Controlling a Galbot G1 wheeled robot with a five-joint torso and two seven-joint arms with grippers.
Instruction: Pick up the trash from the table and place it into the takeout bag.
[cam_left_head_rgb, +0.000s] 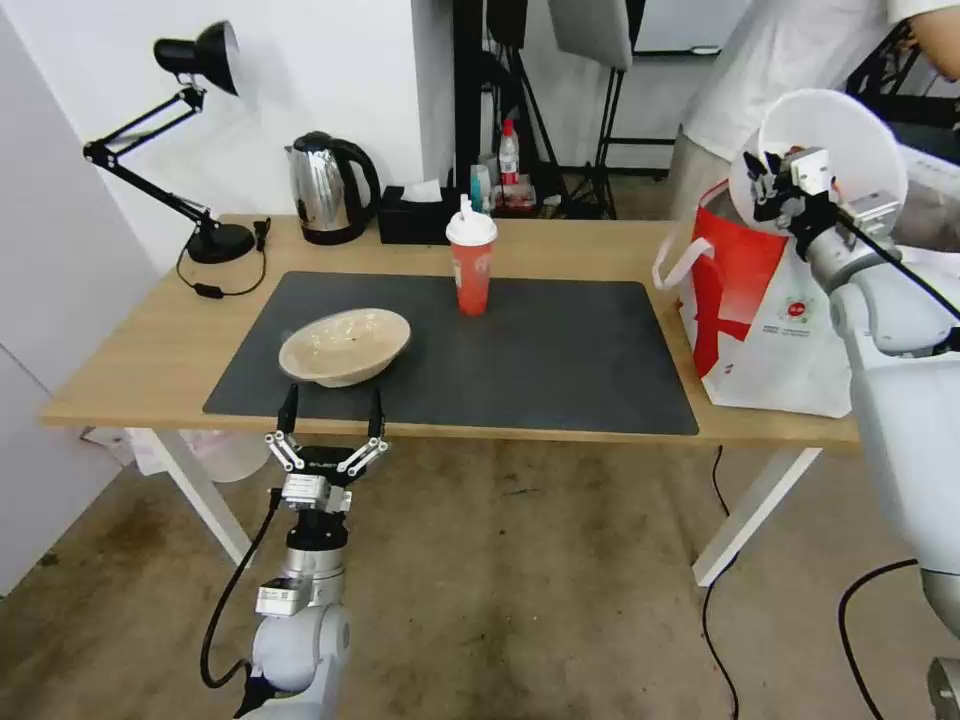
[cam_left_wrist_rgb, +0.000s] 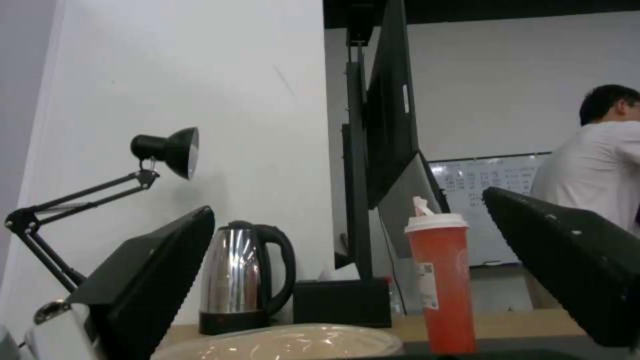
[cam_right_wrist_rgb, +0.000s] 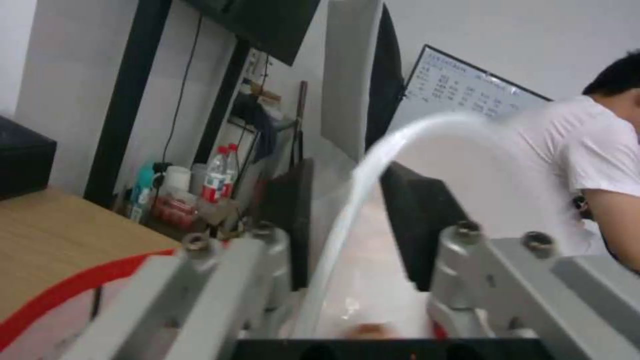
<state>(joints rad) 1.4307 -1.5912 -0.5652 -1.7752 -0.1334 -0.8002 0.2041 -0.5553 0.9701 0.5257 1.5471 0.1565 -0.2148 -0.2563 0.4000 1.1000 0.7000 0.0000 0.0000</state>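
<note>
The long light-wood table (cam_left_head_rgb: 600, 250) with its dark grey mat carries the boxy white-and-red takeout bag (cam_left_head_rgb: 760, 310) at its right end. Above the bag's mouth, the right gripper (cam_left_head_rgb: 775, 190) is letting go of the deep white round bowl (cam_left_head_rgb: 840, 140), tilted, jaws opening around its rim. The left gripper (cam_left_head_rgb: 333, 410), jaws apart, sits just before the shallow beige bowl (cam_left_head_rgb: 345, 345). The red lidded cup (cam_left_head_rgb: 471, 265) stands mid-mat.

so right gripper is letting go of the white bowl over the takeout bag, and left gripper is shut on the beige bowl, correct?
Not quite. The left gripper is open and short of the beige bowl, holding nothing; the head view shows its fingers spread at the table edge. The rest holds: the right gripper is letting go of the white bowl above the takeout bag.
</note>
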